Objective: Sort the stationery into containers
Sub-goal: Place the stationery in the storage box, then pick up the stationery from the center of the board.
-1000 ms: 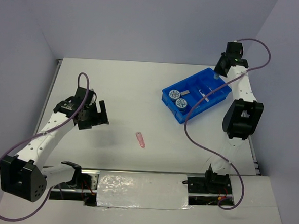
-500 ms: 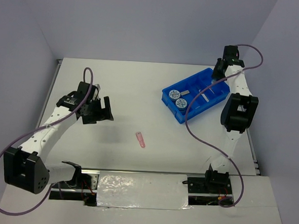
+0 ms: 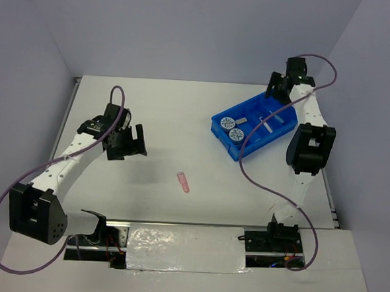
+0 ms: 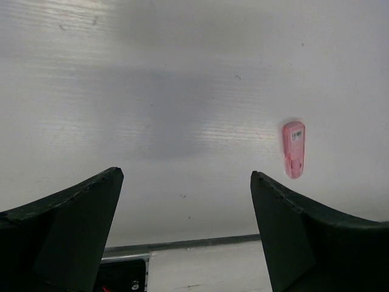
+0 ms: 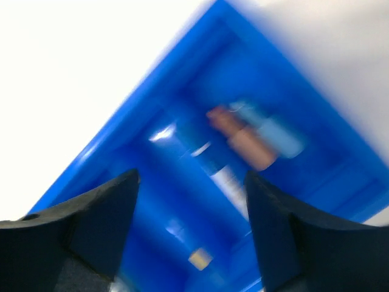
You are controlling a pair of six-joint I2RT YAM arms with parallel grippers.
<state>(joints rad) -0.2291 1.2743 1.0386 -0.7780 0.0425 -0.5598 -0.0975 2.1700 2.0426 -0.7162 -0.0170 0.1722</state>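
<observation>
1. The pink piece (image 3: 182, 182) lies alone on the tabletop (image 3: 184, 112), well apart from the blue tray (image 3: 223, 140).
2. The left gripper (image 3: 134, 142) hovers near the pink piece, jaws spread wide and empty.
3. The right gripper (image 3: 277, 87) hangs over the tray's far end, jaws parted, holding nothing.
4. Two round-faced boxes (image 3: 230, 128) sit at the tray's near-left end. The other contents are too blurred to name.

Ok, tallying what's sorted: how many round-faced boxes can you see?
2: farther box and nearer box, side by side at the left end of the blue tray. Blur could hide others.
</observation>
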